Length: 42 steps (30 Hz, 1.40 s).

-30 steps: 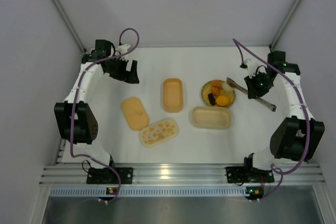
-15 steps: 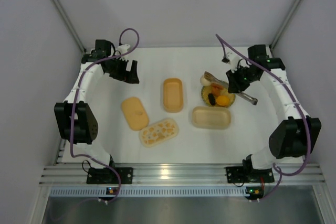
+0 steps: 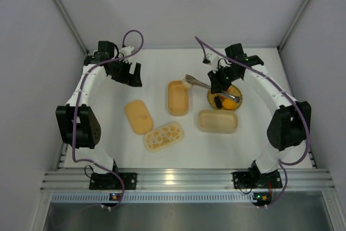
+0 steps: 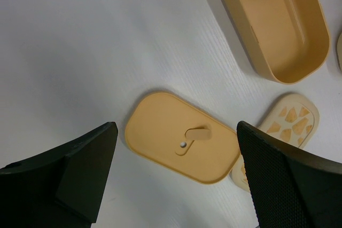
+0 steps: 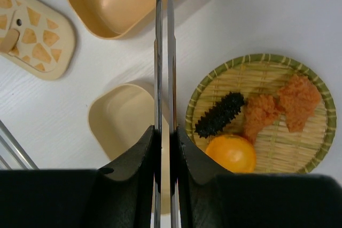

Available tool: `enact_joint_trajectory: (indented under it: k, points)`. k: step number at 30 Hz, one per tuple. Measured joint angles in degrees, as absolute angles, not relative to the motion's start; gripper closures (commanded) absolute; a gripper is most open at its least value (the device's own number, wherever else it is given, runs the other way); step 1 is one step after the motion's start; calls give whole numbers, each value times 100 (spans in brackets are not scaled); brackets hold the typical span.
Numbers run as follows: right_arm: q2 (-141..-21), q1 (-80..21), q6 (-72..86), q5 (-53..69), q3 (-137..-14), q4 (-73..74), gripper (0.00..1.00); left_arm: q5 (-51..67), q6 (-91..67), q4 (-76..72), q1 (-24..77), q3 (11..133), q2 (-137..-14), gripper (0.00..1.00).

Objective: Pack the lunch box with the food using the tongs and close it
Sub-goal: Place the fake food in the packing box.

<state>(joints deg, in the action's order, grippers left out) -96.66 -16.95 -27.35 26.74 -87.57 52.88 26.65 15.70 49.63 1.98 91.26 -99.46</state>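
Note:
My right gripper (image 3: 219, 83) is shut on the silver tongs (image 3: 208, 86), which reach left over the yellow ribbed plate (image 3: 237, 93). At their tips a whitish ball (image 3: 187, 83) hangs beside the far right rim of the orange lunch box tub (image 3: 178, 98). In the right wrist view my right gripper (image 5: 165, 137) pinches the tongs (image 5: 164, 52) nearly together. A dark piece (image 5: 219, 114), a yellow-orange ball (image 5: 231, 153) and orange chunks (image 5: 283, 105) lie on the plate (image 5: 326, 132). My left gripper (image 3: 130, 74) hovers open at the far left, above the orange lid (image 4: 181, 137).
A cream tub (image 3: 217, 121) sits in front of the plate. An orange lid (image 3: 138, 116) and a patterned cream lid (image 3: 163, 136) lie left of centre. The left wrist view also shows the orange tub (image 4: 278, 25) and the patterned lid (image 4: 288, 126). Grey walls enclose the table.
My right arm has swung left with the tongs, carrying the whitish ball from beside the plate to the orange tub's rim. The left arm has not moved.

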Motion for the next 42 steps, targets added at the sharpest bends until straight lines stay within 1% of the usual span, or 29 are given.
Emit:
enact_joint_trajectory:
  k: [10,19,25,28,30,33,35,36,37,42]
  points:
    - [-10040,-2161,-2539,2698,-8897,5009,100,2585,1627,4978,198,9126,-9946,2]
    - [-10659,-2202,-2392,2624,-8897,4716,100,2582,1651,4982,198,9126,-9946,2]
    - [-10838,-2224,-2285,2596,-8901,4501,100,2563,1673,5030,198,9129,-9946,2]
    - [-10897,-2274,-2265,2591,-8903,4464,90,2563,1675,5061,198,9129,-9946,2]
    - [-10927,-2322,-2268,2580,-8903,4451,87,2563,1671,5072,198,9129,-9946,2]
    - [-10936,-2388,-2268,2569,-8903,4449,77,2556,1669,5072,198,9129,-9946,2]
    - [-10936,-2405,-2255,2574,-8903,4447,69,2550,1667,5072,198,9129,-9946,2]
    - [-10936,-2408,-2261,2567,-8903,4445,63,2545,1667,5070,198,9129,-9946,2]
    - [-10936,-2408,-2246,2561,-8903,4445,61,2545,1667,5070,198,9129,-9946,2]
    - [-10936,-2410,-2224,2558,-8945,4471,59,2550,1664,5072,198,9135,-9946,2]
